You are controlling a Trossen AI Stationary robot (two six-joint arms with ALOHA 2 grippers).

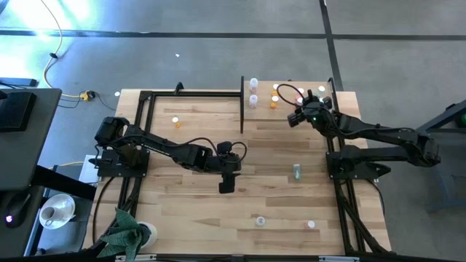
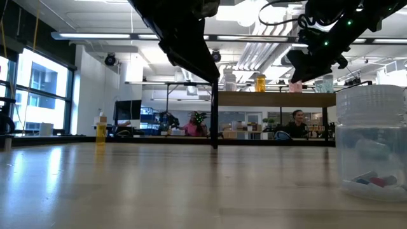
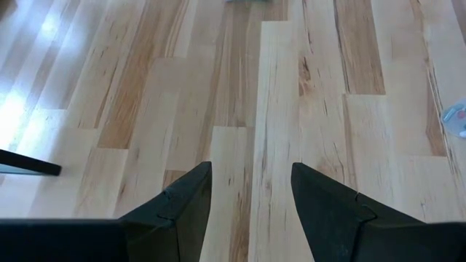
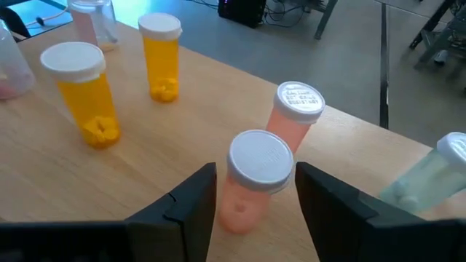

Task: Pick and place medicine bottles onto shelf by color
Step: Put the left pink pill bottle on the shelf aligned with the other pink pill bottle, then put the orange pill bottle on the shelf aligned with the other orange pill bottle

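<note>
The pale-wood shelf (image 1: 287,124) stands on black posts at the table's far right and carries clear (image 1: 253,100), orange (image 4: 80,91) and pink bottles. My right gripper (image 4: 255,182) is open over it. Its fingers stand on either side of a white-capped pink bottle (image 4: 251,185), which stands on the shelf by its base. A second pink bottle (image 4: 295,109) stands just beyond. My left gripper (image 3: 251,189) is open and empty above the table's middle (image 1: 226,185). A green bottle (image 1: 297,172), a clear one, a pink one and an orange one (image 1: 177,121) are on the tabletop.
A pale bottle (image 4: 429,175) stands beside my right gripper. A black post (image 2: 214,121) marks the shelf's left edge. A clear bottle (image 2: 372,143) stands close to the low camera. A green cloth (image 1: 124,233) lies at the near left corner. People sit in the room behind.
</note>
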